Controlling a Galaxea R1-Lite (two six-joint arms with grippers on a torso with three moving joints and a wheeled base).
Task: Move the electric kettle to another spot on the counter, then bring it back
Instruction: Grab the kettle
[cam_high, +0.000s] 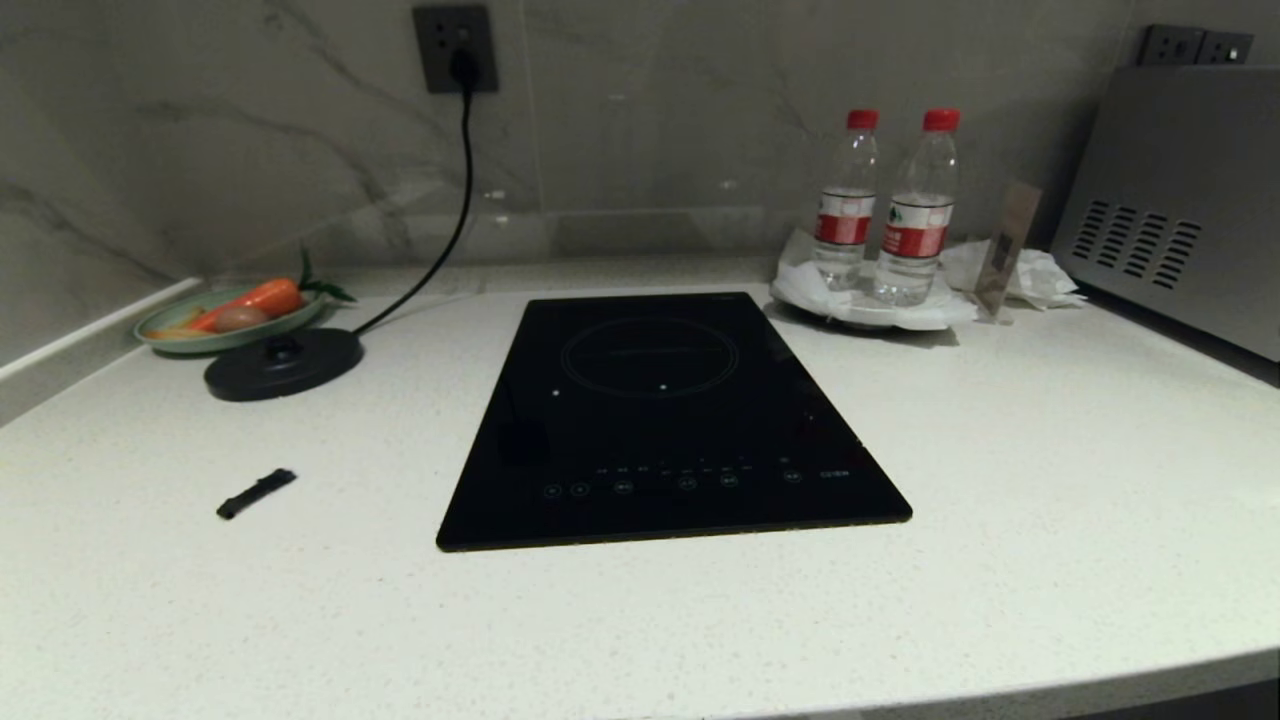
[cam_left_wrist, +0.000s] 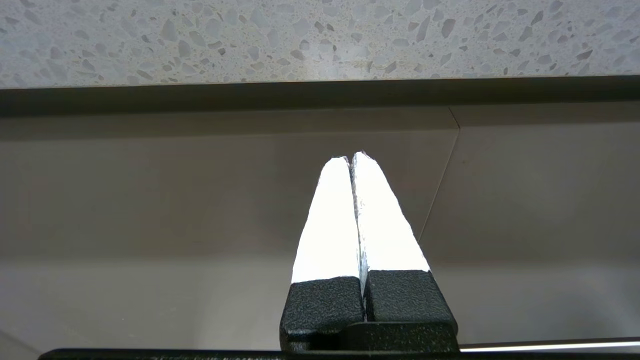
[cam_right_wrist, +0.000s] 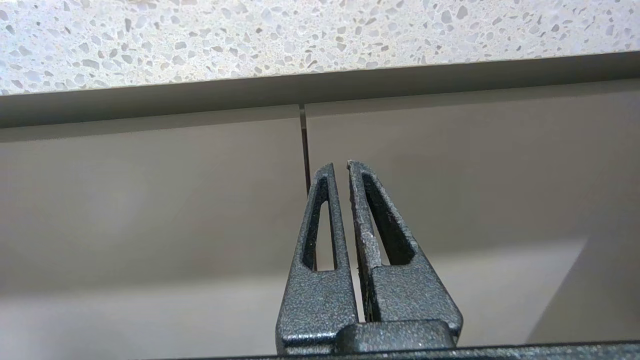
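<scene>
The electric kettle is out of view in every view. The white speckled counter (cam_high: 1050, 480) fills the head view, and neither arm shows there. Both arms hang parked below the counter's front edge, facing beige cabinet fronts. My left gripper (cam_left_wrist: 351, 157) has its white-covered fingers pressed together with nothing between them, under the counter edge (cam_left_wrist: 300, 40). My right gripper (cam_right_wrist: 340, 165) has its dark fingers drawn together with only a thin slit and nothing held, below the counter edge (cam_right_wrist: 300, 35).
A round black power base (cam_high: 283, 363) with a cord to a wall socket (cam_high: 455, 48) sits at the left. Behind it is a green plate of vegetables (cam_high: 160, 328). A black hob (cam_high: 660, 420) lies mid-counter. Two water bottles (cam_high: 845, 205) and a grey appliance (cam_high: 1180, 200) stand at the right. A small black piece (cam_high: 257, 493) lies front left.
</scene>
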